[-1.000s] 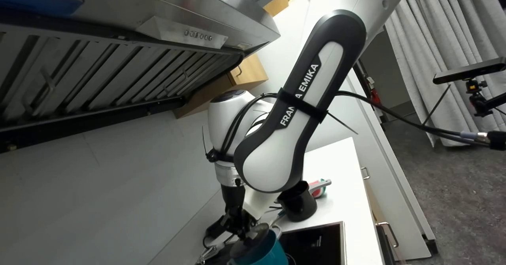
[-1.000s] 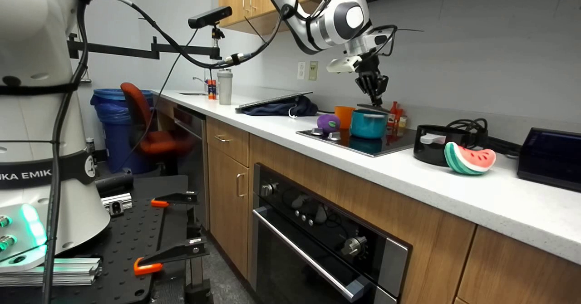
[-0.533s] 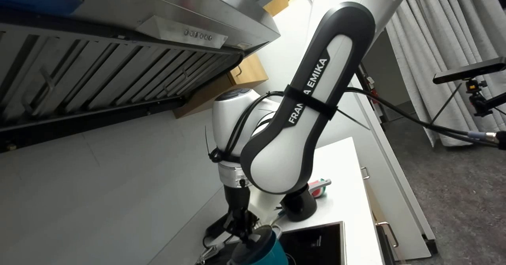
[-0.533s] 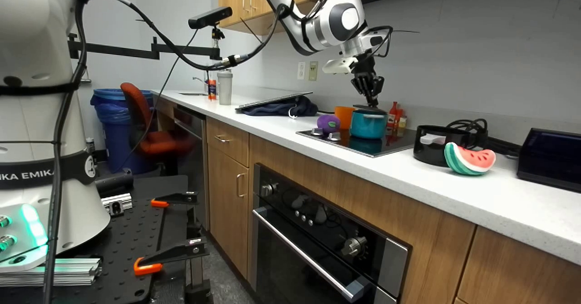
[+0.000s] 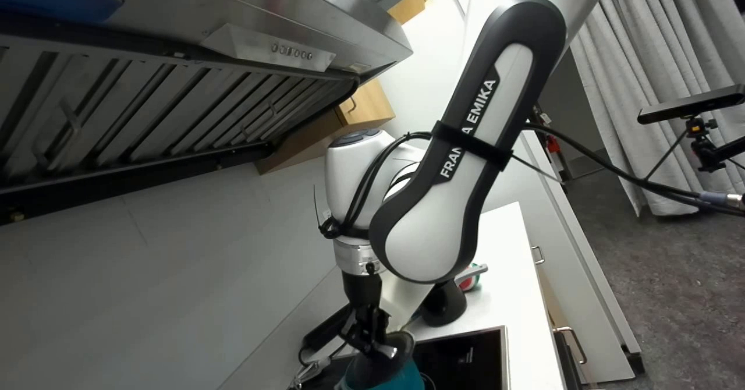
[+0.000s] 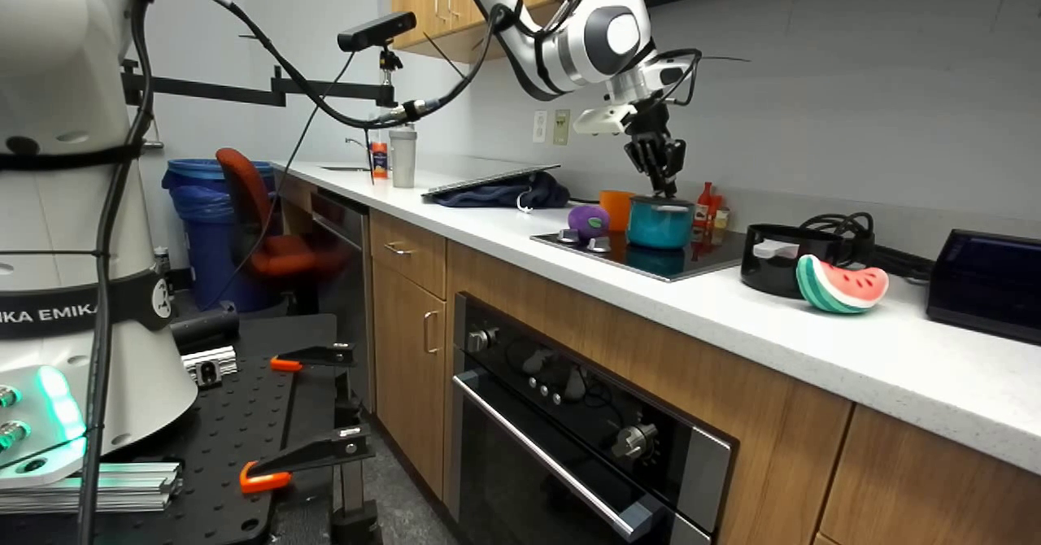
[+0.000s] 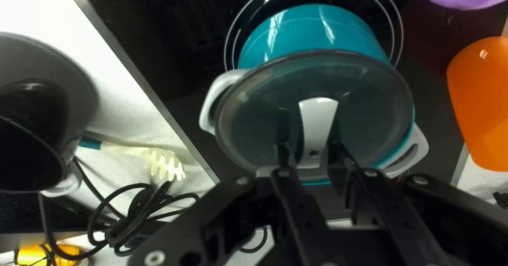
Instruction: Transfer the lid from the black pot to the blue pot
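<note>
The blue pot (image 7: 313, 31) stands on the cooktop and shows in both exterior views (image 6: 655, 226) (image 5: 401, 381). The glass lid (image 7: 365, 99) lies over its opening, nearly flat, with a strip of teal rim showing at one side. My gripper (image 7: 310, 149) points down at the lid, its fingers on either side of the white handle (image 7: 317, 117) near one end; it looks shut on it. In an exterior view the gripper (image 6: 664, 191) is directly above the pot. The black pot (image 6: 773, 276) stands on the counter without a lid; it also shows in the wrist view (image 7: 75, 87).
A purple toy (image 6: 588, 221) and an orange cup (image 7: 482, 99) stand beside the blue pot. Red bottles (image 6: 707, 207) are behind it. A watermelon toy (image 6: 842, 285) leans by the black pot. A pasta spoon (image 7: 162, 162) and cables (image 7: 119, 218) lie nearby. A range hood (image 5: 174, 87) hangs above.
My gripper has moved down and across over the blue pot. The lid went from tilted above the rim to lying nearly flat on it. The black pot has not moved.
</note>
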Robot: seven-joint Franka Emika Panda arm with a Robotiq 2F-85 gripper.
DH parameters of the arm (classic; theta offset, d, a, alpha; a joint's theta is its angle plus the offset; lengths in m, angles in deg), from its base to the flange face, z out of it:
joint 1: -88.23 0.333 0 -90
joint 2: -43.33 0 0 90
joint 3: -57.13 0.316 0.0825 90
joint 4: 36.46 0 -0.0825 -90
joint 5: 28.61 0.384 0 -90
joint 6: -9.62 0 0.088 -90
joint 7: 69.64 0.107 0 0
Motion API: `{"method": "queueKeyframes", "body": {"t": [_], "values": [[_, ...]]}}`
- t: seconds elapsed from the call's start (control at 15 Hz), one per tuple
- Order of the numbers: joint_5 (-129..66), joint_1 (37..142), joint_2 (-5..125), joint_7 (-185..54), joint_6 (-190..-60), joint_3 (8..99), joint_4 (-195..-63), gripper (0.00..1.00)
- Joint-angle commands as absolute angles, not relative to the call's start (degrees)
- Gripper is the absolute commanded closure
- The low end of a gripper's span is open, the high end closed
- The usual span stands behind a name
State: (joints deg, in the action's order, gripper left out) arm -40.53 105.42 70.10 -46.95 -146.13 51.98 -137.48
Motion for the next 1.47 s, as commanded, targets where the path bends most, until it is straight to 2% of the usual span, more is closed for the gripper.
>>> {"method": "queueKeyframes", "body": {"t": [0.0,0.33,0.87,1.4], "values": [[-41.55,105.25,68.43,-47.65,-146.79,51.79,-139.69,0.39],[-41.64,105.29,68.38,-47.84,-146.54,51.73,-139.88,0.02],[-43.38,105.99,64.84,-46.42,-148.36,50.74,-142.72,0.0],[-52.64,106.62,56.1,-37.93,-149.77,47.99,-153.37,0.0]]}}
